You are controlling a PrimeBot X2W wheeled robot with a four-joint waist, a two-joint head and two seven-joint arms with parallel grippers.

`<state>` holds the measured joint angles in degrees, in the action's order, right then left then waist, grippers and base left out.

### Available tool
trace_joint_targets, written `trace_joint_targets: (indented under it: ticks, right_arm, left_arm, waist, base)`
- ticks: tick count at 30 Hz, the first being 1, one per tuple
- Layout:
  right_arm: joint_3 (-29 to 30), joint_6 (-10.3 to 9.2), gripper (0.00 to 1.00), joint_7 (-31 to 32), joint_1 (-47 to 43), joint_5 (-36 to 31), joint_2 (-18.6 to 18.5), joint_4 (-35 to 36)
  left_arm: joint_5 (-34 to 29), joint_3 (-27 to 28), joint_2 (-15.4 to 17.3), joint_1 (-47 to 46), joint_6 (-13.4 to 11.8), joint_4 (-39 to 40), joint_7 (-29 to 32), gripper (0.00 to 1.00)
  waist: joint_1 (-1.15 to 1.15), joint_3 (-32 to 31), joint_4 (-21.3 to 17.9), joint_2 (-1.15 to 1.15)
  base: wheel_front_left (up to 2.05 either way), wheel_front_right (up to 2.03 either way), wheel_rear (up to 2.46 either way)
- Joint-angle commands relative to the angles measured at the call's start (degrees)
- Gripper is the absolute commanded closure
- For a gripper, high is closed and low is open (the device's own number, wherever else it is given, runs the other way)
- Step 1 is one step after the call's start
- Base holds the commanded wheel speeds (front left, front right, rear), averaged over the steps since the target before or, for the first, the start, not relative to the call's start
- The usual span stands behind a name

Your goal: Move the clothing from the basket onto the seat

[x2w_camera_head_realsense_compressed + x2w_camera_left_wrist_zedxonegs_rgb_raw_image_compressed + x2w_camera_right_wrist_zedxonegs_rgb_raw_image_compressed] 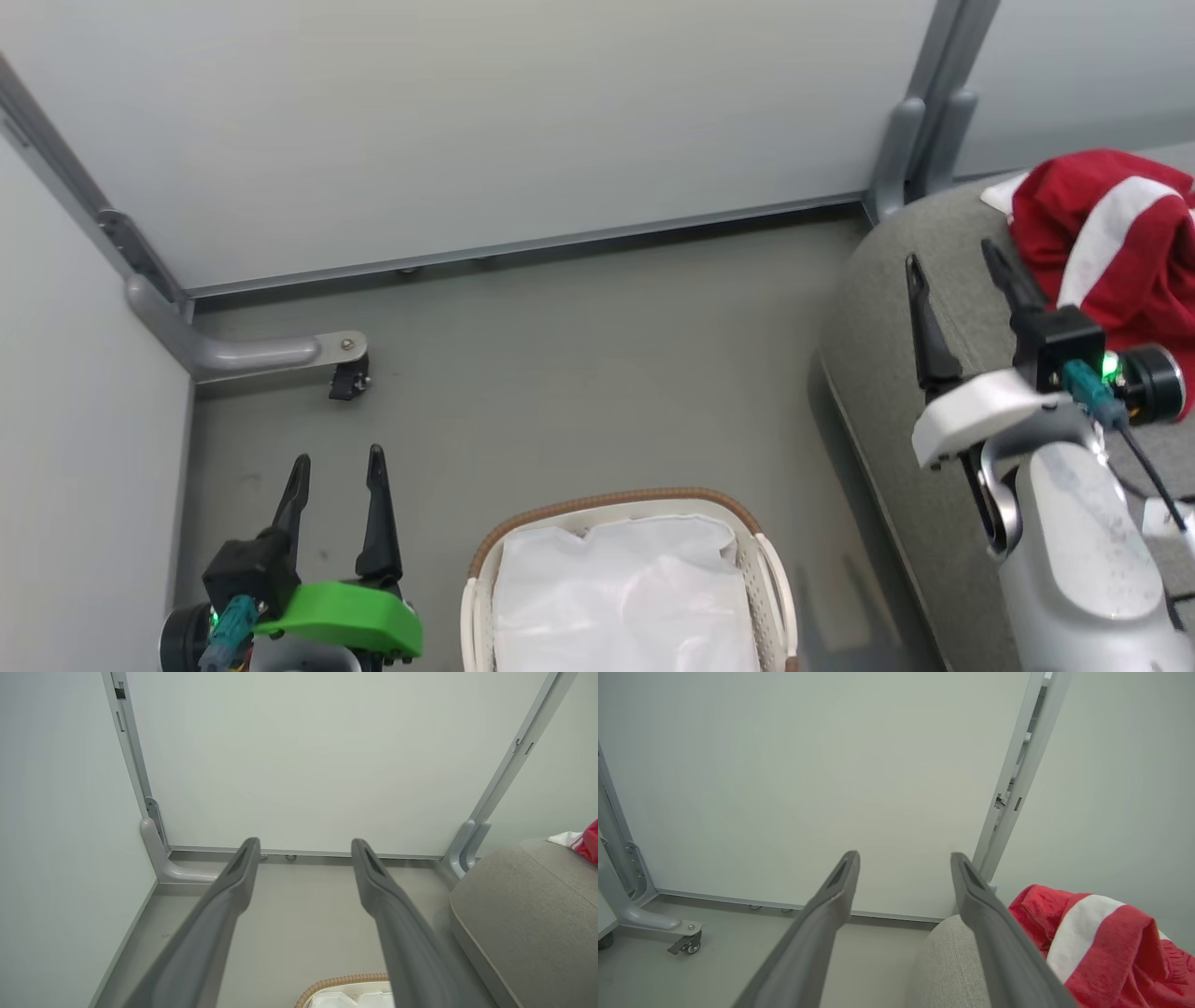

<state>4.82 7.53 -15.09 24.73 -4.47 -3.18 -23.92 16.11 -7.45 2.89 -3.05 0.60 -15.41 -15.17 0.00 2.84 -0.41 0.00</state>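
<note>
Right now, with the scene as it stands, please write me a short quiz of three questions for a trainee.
1. True or false: the red clothing lies on the grey seat.
2. What shows inside the basket? A) a red garment B) the white liner C) a shoe
3. Fill in: the left gripper and the right gripper are both ____ and hold nothing.

Key: 1 true; 2 B; 3 open.
</note>
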Motion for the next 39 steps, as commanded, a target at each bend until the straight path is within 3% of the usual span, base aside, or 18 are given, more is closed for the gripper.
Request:
trace_joint_targets:
  ticks: [1, 12, 27, 28, 32, 39]
  right_arm:
    - [-0.15, -0.08, 0.0, -0.11, -2.27, 1.18, -0.02, 0.57]
    - [-5.13, -0.07, 0.0, -0.11, -15.31, 10.76, 0.13, 4.23]
    - [-6.5, -0.08, 0.0, -0.11, -20.29, 11.62, 0.15, 4.65]
    - [-6.48, -0.08, 1.0, -0.11, -20.35, 11.66, 0.15, 4.63]
    - [-6.44, 0.0, 1.0, 0.24, -20.11, 11.83, 0.77, 2.99]
    - [-5.24, 0.0, 1.0, 2.72, -19.53, 19.99, 0.71, 3.27]
  left_arm:
    - [0.47, 0.37, 0.03, 1.17, 0.19, -0.36, 0.03, 0.0]
    - [3.25, 1.13, 0.03, 7.08, 0.5, -0.19, 0.04, 0.0]
    - [2.53, 0.46, 0.02, 8.12, 1.02, 0.89, 0.04, 0.0]
    - [2.39, 0.42, 0.02, 8.11, 1.17, 1.0, 0.04, 1.0]
    - [3.09, 0.11, -0.07, 8.38, 0.95, -0.91, 0.1, 1.0]
    - [10.2, 1.47, -0.06, 7.16, 1.53, -0.75, 2.19, 1.0]
  waist:
    - [0.0, -2.44, 2.61, 0.0]
    - [0.0, -5.28, 4.55, 0.0]
    - [0.0, -5.99, 3.63, 0.0]
    - [0.0, -6.0, 3.64, 0.0]
    - [0.0, -5.99, 3.63, 0.0]
    - [0.0, -5.81, 3.44, 0.0]
  base:
    - [0.0, 0.0, 0.0]
    - [0.0, 0.0, 0.0]
    - [0.0, 0.0, 0.0]
    - [0.0, 0.0, 0.0]
    - [0.0, 0.0, 0.0]
    - [0.0, 0.0, 0.0]
